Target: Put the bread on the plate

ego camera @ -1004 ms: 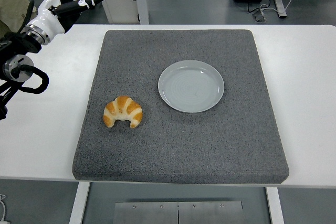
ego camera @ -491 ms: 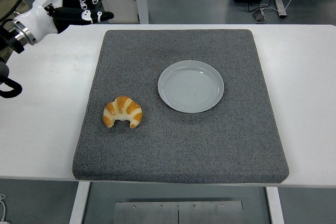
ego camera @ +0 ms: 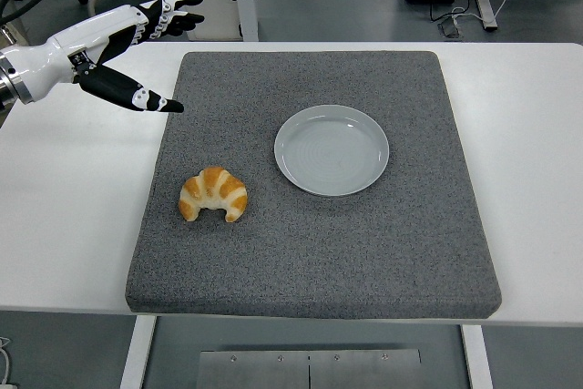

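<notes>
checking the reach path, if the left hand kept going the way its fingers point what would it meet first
The left hand points rightward over the far-left corner of the grey felt mat. Nothing stands in that line; the golden croissant and pale grey round plate lie nearer the camera. Height is unclear.

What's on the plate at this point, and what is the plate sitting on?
Nothing lies on the plate; its whole inner surface shows bare. The croissant is apart to its left. Both rest on the grey mat. The mat under the plate is covered. The left hand is open, away from both.

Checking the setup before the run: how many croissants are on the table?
1. The croissant lies on the grey mat, left of the empty plate and apart from it. Nothing seems hidden.
</notes>
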`<state>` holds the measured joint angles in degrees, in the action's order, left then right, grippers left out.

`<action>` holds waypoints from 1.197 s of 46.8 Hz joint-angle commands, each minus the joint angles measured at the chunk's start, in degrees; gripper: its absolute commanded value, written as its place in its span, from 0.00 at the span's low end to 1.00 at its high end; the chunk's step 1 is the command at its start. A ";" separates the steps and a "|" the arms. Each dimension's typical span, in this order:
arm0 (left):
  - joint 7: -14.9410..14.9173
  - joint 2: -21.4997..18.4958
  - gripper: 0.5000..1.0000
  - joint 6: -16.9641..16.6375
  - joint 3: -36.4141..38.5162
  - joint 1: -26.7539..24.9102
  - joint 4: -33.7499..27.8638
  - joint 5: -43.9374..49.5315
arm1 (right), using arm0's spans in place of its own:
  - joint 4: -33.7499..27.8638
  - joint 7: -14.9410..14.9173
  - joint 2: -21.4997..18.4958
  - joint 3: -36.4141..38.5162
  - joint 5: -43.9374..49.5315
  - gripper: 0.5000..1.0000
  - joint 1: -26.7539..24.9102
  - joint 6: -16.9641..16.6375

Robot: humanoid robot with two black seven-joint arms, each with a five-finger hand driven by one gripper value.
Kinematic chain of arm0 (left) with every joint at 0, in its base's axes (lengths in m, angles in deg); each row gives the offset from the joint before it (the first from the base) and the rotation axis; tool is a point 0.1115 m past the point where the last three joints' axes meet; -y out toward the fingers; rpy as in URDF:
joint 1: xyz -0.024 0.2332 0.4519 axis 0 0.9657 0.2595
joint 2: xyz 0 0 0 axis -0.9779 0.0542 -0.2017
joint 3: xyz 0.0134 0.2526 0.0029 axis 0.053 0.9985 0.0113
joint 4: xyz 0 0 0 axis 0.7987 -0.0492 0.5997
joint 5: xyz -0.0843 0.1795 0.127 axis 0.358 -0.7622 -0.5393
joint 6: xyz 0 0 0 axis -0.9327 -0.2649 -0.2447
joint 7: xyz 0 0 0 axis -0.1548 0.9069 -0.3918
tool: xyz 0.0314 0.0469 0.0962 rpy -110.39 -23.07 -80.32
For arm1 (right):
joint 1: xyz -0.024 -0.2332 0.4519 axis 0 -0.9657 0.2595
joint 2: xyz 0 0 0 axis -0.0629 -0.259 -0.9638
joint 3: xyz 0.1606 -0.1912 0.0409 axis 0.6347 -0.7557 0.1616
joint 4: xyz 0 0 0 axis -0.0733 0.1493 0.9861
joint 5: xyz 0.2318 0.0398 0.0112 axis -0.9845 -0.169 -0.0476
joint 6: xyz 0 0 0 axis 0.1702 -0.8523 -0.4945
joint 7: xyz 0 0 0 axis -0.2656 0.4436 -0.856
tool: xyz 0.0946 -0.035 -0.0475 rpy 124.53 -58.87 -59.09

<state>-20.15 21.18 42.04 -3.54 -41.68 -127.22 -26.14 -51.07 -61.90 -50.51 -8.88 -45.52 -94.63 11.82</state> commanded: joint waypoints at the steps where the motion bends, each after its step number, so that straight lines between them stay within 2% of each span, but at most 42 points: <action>1: -0.03 -0.02 0.96 0.09 0.19 0.82 -0.12 -4.13 | 0.00 -0.07 0.00 0.00 0.01 1.00 0.06 0.00; 6: -0.11 -0.02 0.96 0.09 0.54 1.44 -0.03 -10.37 | 0.00 0.01 0.00 0.00 0.01 1.00 -0.02 0.00; 17: -0.55 0.77 0.94 0.00 4.06 1.70 -0.03 -16.97 | 0.00 0.01 0.00 0.00 0.01 1.00 0.06 0.00; 33: -0.55 2.88 0.94 -0.26 8.27 2.32 0.14 -18.03 | 0.00 -0.07 0.00 0.00 0.01 1.00 0.06 0.00; 42: -0.55 5.43 0.94 -5.18 12.14 2.32 0.67 -21.80 | 0.00 0.01 0.00 0.00 0.01 1.00 -0.02 0.00; 56: -0.82 7.27 0.94 -8.61 15.48 2.41 2.69 -24.61 | 0.00 0.01 0.00 0.00 0.01 1.00 0.06 0.00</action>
<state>-20.95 28.34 34.15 11.77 -39.38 -125.13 -49.53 -51.07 -61.90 -50.51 -8.88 -45.52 -94.58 11.82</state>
